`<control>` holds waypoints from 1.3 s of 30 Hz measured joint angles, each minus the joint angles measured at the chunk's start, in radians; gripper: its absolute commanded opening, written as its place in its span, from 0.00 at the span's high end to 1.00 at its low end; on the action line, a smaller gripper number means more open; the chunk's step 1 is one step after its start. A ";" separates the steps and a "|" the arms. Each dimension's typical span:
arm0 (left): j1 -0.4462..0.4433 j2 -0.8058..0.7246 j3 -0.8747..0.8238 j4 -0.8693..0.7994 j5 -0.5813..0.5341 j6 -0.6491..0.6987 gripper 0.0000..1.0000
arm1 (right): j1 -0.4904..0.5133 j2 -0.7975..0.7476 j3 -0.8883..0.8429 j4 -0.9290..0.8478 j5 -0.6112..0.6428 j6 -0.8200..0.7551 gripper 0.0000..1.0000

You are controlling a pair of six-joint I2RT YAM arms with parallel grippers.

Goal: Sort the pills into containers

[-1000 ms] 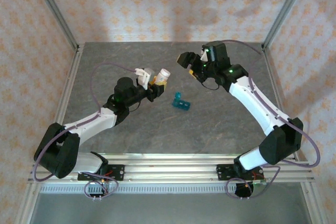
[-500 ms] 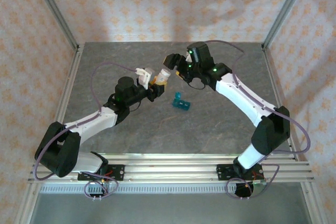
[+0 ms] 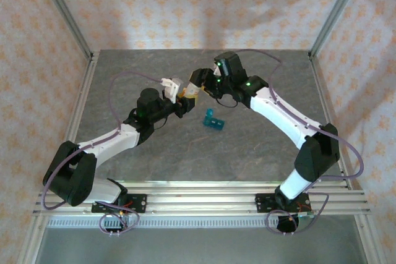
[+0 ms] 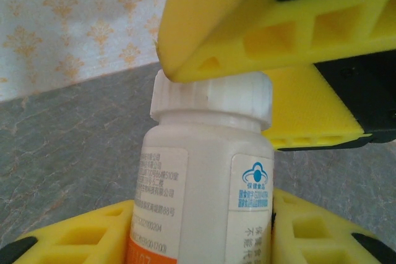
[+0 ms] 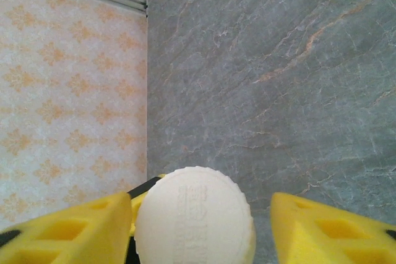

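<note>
My left gripper [image 3: 183, 96] is shut on a white pill bottle [image 3: 190, 93], holding it above the table. In the left wrist view the labelled bottle [image 4: 204, 183] stands between my yellow fingers [image 4: 80, 239], with its ribbed cap [image 4: 213, 100] on. My right gripper [image 3: 198, 83] is open and straddles the cap [image 5: 195, 217]. Its left finger [image 5: 68, 233] is close against the cap and its right finger [image 5: 334, 230] stands apart. The teal pill box [image 3: 213, 119] lies on the table just right of the bottle. The pills are hidden.
The grey marbled table [image 3: 260, 146] has metal frame rails [image 3: 80, 109] along its left and right sides. Patterned walls stand behind and to the sides. Both arms meet over the table's middle back area.
My right arm has swung left to the bottle, and its open fingers now sit around the cap. The left gripper with the bottle has barely moved.
</note>
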 measured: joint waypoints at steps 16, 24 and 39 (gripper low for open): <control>0.011 0.008 0.001 0.032 0.043 -0.103 1.00 | -0.019 -0.006 -0.028 0.078 -0.078 -0.200 0.62; 0.026 0.039 0.001 0.088 0.148 -0.230 1.00 | -0.086 -0.018 -0.105 0.195 -0.274 -0.299 0.40; -0.029 -0.053 0.015 -0.128 -0.110 0.086 1.00 | -0.090 -0.061 -0.096 0.142 -0.119 -0.126 0.16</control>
